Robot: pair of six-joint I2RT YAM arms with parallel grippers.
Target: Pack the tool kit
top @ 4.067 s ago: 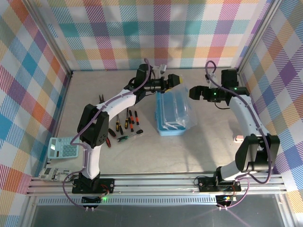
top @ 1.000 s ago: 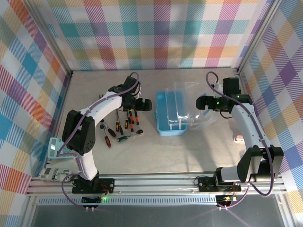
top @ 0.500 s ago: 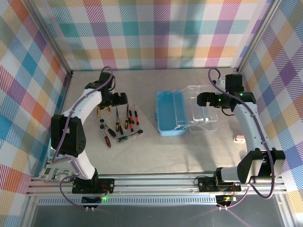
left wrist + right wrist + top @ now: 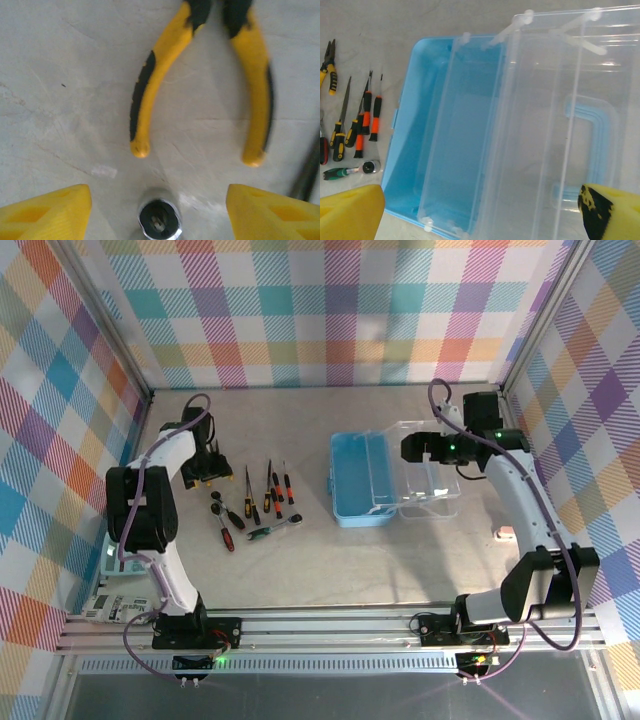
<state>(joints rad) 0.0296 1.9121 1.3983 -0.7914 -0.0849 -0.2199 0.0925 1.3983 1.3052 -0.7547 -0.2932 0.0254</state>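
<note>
Under left gripper (image 4: pixel 159 202), pliers (image 4: pixel 144 97) head cut off, 2 handles visible; jaws apart. Right gripper (image 4: pixel 480 212) jaws apart over box (image 4: pixel 405 150).

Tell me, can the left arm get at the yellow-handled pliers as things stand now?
Probably yes. The left gripper hangs just above the pliers with its pads apart, and nothing lies between them and the handle ends. A small round metal piece sits close by, off the handles.
</note>
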